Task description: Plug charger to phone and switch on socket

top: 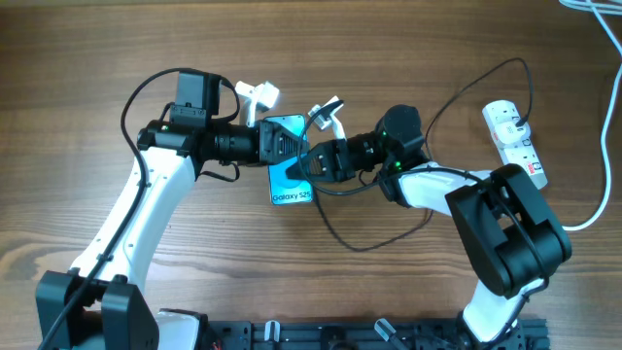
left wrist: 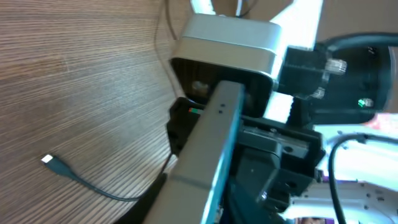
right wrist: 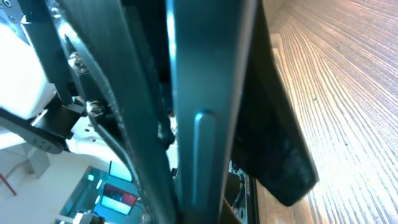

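The phone (top: 292, 183), teal-blue screen with a white text band at its near end, is tilted up at the table's middle. My left gripper (top: 279, 146) and my right gripper (top: 310, 160) meet on it from either side, and the right appears shut on it, the left still closing. The left wrist view shows the phone's edge (left wrist: 211, 137) between the jaws. The right wrist view shows its side (right wrist: 205, 93) with a button. The charger's black cable (top: 352, 245) loops on the table. Its metallic plug tip (left wrist: 47, 160) lies loose on the wood, held by nothing. The socket (top: 515, 141) lies at the far right.
A thick white cord (top: 607, 185) runs from the socket off the right edge. The black cable arcs from the socket under the right arm (top: 505, 228). Bare wood lies left and front of the phone.
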`<state>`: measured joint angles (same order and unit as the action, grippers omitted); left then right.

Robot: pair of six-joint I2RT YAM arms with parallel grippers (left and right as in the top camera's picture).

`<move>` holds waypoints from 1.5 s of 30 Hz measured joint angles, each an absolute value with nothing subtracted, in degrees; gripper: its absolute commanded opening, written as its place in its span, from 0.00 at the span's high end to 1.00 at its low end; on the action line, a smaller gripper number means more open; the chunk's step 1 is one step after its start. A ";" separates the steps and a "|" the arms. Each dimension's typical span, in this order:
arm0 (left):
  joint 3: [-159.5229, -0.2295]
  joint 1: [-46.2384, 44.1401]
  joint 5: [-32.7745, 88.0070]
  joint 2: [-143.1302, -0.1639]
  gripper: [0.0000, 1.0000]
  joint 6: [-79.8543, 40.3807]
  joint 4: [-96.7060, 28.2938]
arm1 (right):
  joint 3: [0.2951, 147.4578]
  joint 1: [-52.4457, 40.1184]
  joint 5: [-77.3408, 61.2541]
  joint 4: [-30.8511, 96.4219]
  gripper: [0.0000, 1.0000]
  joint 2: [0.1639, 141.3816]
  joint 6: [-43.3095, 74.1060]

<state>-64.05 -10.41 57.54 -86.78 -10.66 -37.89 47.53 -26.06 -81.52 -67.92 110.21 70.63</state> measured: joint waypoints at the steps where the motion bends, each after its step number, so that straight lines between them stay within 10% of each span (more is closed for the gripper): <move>1: -64.05 -10.44 57.95 -86.78 0.95 -10.41 -37.87 | 47.64 -25.87 -82.37 -68.03 0.95 110.19 70.67; 4: -63.90 -10.44 61.19 -86.78 0.96 -7.97 -36.97 | 47.94 -25.30 -83.94 -68.16 0.82 109.80 71.09; 9: -63.90 -10.90 60.31 -86.56 0.96 -9.96 -36.64 | 48.03 -25.61 -82.39 -66.63 0.24 110.02 71.81; 14: -64.01 -12.34 51.44 -85.36 0.96 -11.79 -40.03 | 47.92 -25.65 -80.51 -66.08 0.01 110.80 70.30; 25: -64.05 -13.54 9.39 -86.96 0.96 -21.56 -51.68 | 47.70 -20.16 -57.95 -15.73 0.00 111.72 37.91; 45: -64.23 -21.78 -0.84 -104.47 0.96 -34.39 -46.22 | 48.93 -20.32 -47.53 -11.14 0.00 110.21 31.14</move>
<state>-64.23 -21.78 -0.84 -104.47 -34.39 -46.22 48.93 -20.32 -47.53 -11.14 110.21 31.14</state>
